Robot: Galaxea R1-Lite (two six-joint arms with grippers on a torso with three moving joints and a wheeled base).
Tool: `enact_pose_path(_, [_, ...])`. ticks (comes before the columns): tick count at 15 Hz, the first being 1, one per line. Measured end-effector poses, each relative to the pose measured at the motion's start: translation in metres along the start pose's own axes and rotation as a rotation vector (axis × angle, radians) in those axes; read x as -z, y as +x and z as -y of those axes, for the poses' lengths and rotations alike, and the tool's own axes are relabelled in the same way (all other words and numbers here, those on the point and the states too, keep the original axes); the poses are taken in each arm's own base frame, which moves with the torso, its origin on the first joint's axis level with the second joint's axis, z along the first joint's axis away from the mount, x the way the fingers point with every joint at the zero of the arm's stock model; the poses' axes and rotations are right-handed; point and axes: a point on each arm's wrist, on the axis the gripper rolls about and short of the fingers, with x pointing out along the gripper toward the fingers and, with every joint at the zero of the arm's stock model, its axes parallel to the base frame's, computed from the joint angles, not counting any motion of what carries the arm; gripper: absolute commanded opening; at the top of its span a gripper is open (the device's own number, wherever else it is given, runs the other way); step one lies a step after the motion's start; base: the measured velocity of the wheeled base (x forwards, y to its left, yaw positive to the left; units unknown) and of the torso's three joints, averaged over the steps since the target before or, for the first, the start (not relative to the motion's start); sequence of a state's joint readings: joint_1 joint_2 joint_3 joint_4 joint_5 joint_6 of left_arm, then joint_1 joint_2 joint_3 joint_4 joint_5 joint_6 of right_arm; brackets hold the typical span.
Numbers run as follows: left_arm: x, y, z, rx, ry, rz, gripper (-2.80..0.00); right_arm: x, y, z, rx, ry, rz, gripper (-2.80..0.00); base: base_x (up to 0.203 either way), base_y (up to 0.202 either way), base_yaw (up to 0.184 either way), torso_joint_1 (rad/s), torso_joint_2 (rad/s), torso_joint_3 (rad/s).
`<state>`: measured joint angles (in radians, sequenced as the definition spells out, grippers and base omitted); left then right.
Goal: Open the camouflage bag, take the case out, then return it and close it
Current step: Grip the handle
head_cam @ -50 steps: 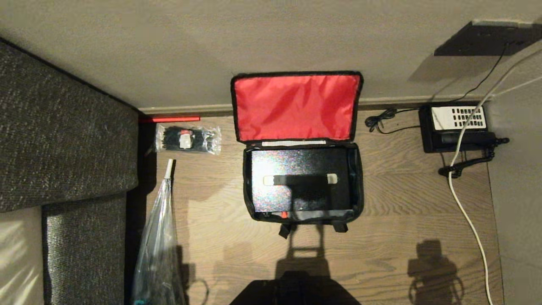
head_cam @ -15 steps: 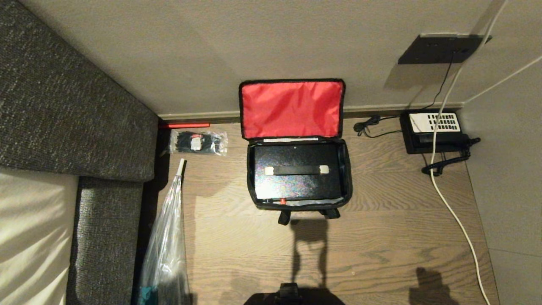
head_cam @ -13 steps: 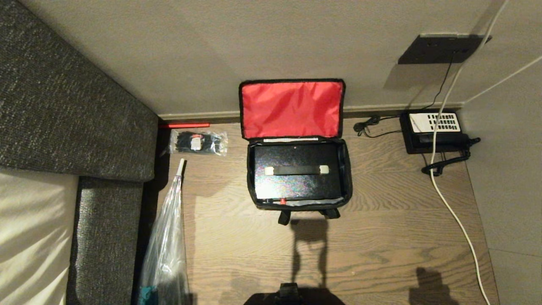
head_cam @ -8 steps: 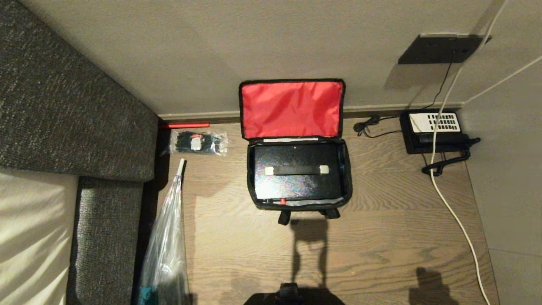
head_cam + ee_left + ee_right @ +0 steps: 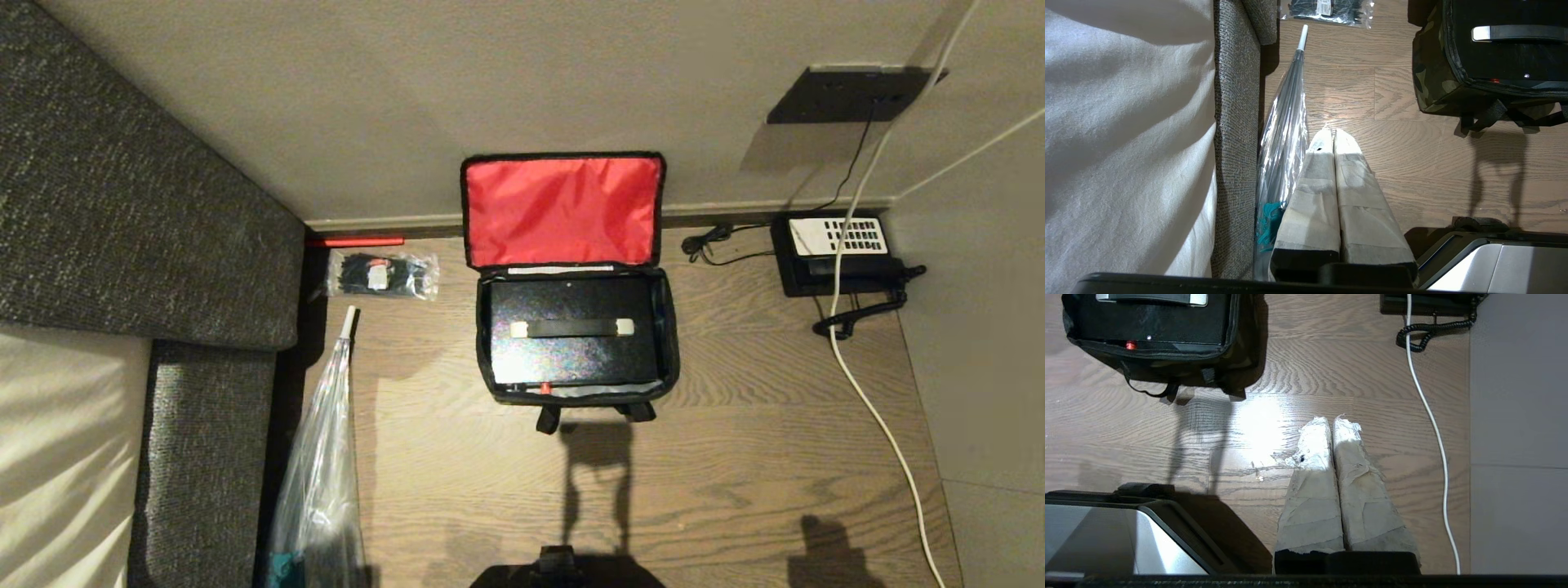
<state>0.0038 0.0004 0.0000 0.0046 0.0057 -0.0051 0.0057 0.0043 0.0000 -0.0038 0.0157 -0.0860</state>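
Camouflage bag (image 5: 672, 343) sits on the wooden floor (image 5: 735, 474) against the wall in the head view, red lid flung back, the case (image 5: 571, 359) lying flat inside; neither gripper shows. Left wrist view: left gripper (image 5: 1333, 132), fingers pressed together and empty, hangs over bare floor, well apart from the bag. Right wrist view: right gripper (image 5: 1332, 421), likewise clenched on nothing, hangs clear of the bag's front corner.

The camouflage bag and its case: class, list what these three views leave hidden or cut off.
- Head view: the case fills the camouflage bag, hiding the bag's floor and anything beneath.
- Head view: the lid's outer face is turned to the wall; only its red lining shows.
- Left wrist view: the picture edge crops the bag's right side.
- Right wrist view: the top edge crops the desk phone.
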Motion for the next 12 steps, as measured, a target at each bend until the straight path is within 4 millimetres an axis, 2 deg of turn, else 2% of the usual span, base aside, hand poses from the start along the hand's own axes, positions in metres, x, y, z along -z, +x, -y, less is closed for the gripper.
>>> enact_pose_path(2, [0.000, 0.000, 0.000, 0.000, 0.000, 0.000, -2.80, -0.003, -0.001, 0.000, 0.010, 0.026, -0.003, -2.80, 0.000, 0.000, 0.000, 0.000, 0.00, 0.000])
enact_pose_path(4, [0.000, 0.000, 0.000, 0.000, 0.001, 0.000, -2.80, -0.028, -0.013, 0.002, -0.002, 0.045, 0.037, -2.80, 0.000, 0.000, 0.000, 0.000, 0.00, 0.000])
enact_pose_path(7, [0.000, 0.000, 0.000, 0.000, 0.002, 0.000, -2.80, -0.088, -0.059, 0.005, -0.084, 0.043, 0.126, -2.80, 0.000, 0.000, 0.000, 0.000, 0.00, 0.000])
enact_pose_path(9, [0.000, 0.000, 0.000, 0.000, 0.002, 0.000, -2.80, -0.105, -0.086, 0.004, -0.151, 0.046, 0.069, -2.80, 0.000, 0.000, 0.000, 0.000, 0.00, 0.000])
enact_pose_path(11, [0.000, 0.000, 0.000, 0.000, 0.002, 0.000, -2.80, -0.117, -0.088, 0.005, -0.181, 0.066, -0.073, -2.80, 0.000, 0.000, 0.000, 0.000, 0.00, 0.000])
enact_pose_path(12, [0.000, 0.000, 0.000, 0.000, 0.002, 0.000, -2.80, -0.131, -0.078, 0.006, -0.194, 0.067, -0.140, -2.80, 0.000, 0.000, 0.000, 0.000, 0.00, 0.000])
